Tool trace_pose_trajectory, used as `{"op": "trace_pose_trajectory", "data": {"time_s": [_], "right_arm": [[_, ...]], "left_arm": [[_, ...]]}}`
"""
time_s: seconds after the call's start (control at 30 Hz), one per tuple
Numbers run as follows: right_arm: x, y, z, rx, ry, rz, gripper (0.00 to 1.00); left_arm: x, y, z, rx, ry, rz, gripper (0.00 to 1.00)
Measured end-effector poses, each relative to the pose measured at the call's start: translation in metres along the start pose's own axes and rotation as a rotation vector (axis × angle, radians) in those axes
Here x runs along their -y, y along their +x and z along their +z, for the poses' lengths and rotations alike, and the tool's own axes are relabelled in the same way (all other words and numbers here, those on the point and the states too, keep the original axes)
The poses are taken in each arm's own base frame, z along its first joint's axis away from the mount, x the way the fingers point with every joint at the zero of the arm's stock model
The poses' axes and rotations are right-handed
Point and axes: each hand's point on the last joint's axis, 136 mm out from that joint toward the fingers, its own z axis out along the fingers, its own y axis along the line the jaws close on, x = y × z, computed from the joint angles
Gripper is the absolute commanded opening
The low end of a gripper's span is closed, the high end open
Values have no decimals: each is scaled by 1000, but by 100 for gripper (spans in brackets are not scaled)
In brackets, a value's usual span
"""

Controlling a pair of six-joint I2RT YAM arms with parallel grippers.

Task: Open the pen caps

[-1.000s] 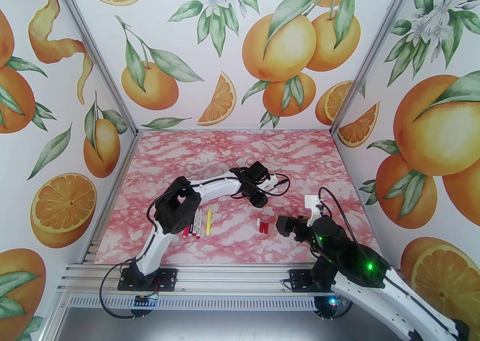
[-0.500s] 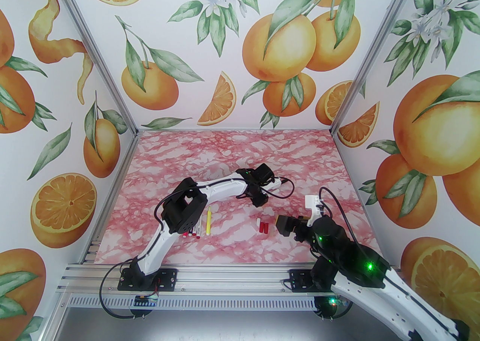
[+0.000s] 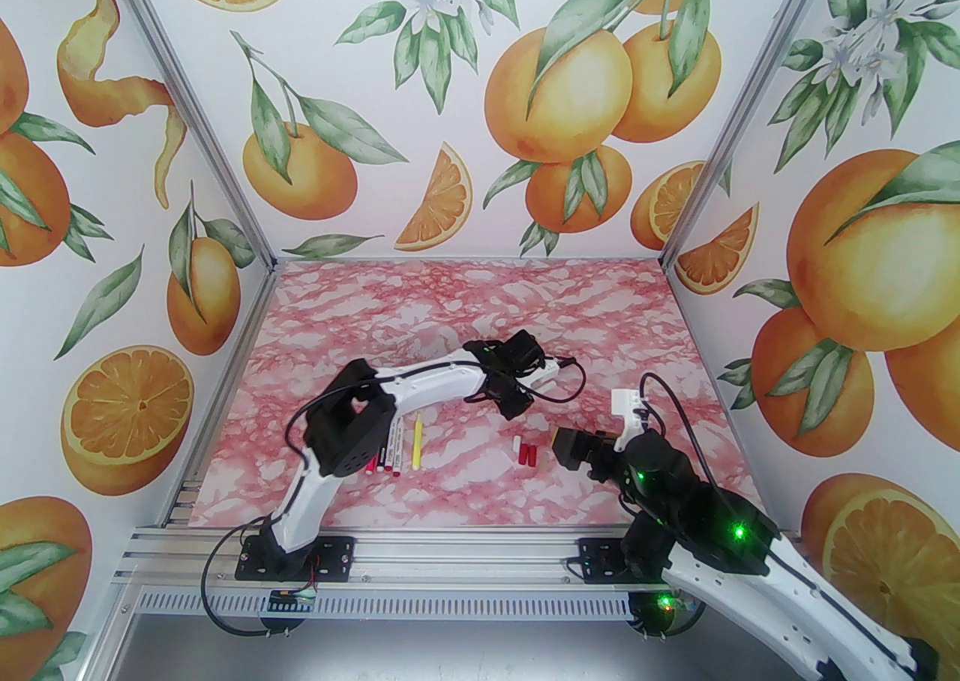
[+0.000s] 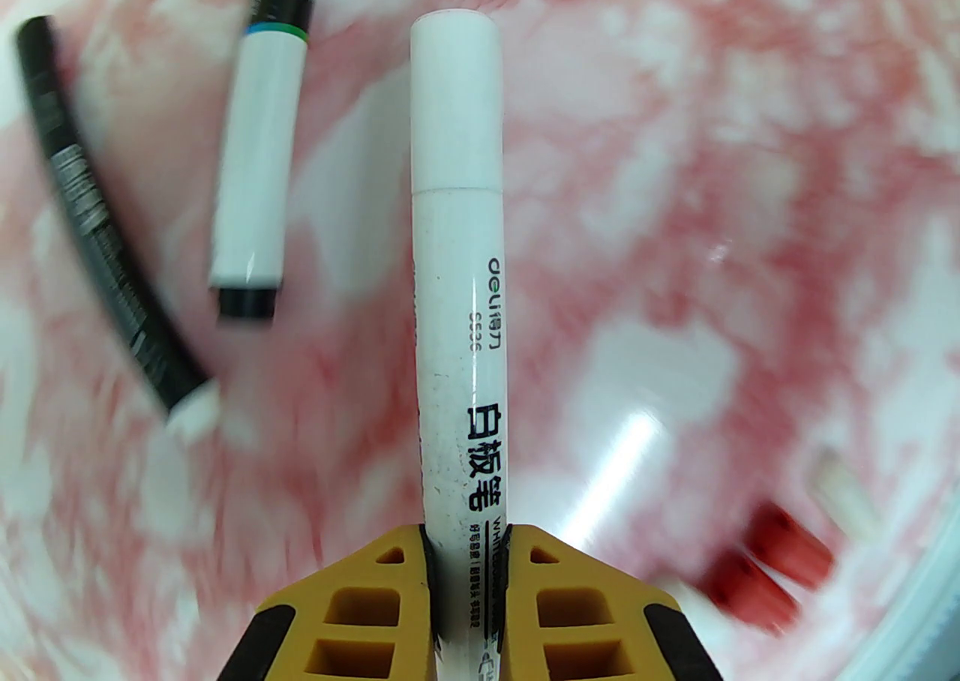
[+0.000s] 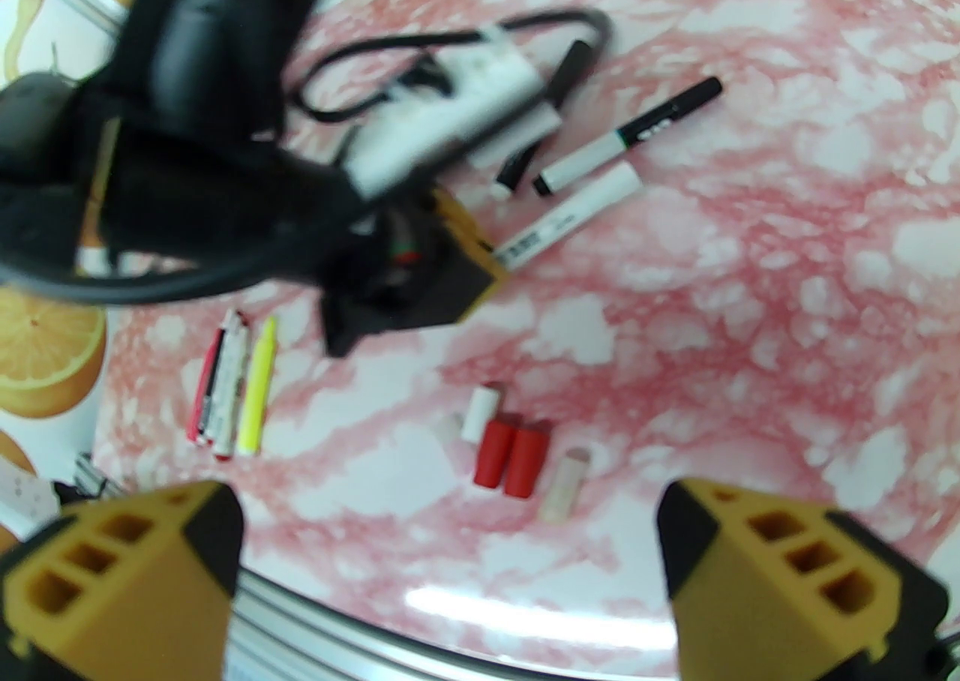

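Observation:
My left gripper [image 4: 466, 550] is shut on the barrel of a white pen [image 4: 459, 333], whose white cap [image 4: 456, 108] is on and points away from the fingers. Seen from above, the left gripper [image 3: 517, 404] is low over the middle of the table. The right wrist view shows that same pen [image 5: 570, 217] sticking out of the left gripper [image 5: 480, 265]. My right gripper [image 5: 450, 565] stands open, hovering just short of the loose pen caps: two red caps [image 5: 514, 457], a white cap [image 5: 481, 412] and a pale cap [image 5: 566, 487].
A black-and-white pen [image 4: 259, 160] and a black pen [image 4: 97, 228] lie on the pink marbled table beside the held pen. A row of several pens [image 3: 390, 451] with a yellow pen [image 3: 417, 442] lies near the left arm's elbow. The loose caps [image 3: 525, 451] lie between the arms.
The left gripper has closed onto the white pen, and the left arm shifted a little. The right arm has stayed where it was.

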Motion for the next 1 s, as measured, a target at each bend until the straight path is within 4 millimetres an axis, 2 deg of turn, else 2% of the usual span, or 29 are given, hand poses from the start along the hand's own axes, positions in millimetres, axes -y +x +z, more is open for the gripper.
{"op": "trace_pose_trajectory", "data": {"time_s": [0.1,0.2,0.3,0.43,0.6,0.83,1.0], "right_arm": [[-7,-2,2,6,-29,27,87],[-15,-7,5,25,-57,66,80],[-26,-14,8,51,-109,116,75],[-45,-23,13,69,-177,160,75],[-60,-26,33,31,-195,176,74],[-77,-30,52,-7,-236,198,65],[-87,-35,60,-14,-277,218,55]], "left_arm": [[10,-10,-43,119,35,-48,13],[20,-10,-76,217,78,-95,13],[28,0,-95,277,133,-143,13],[39,20,-102,311,214,-203,13],[52,42,-114,357,296,-266,13],[64,50,-136,441,380,-293,13],[72,50,-140,460,429,-295,13]]}}
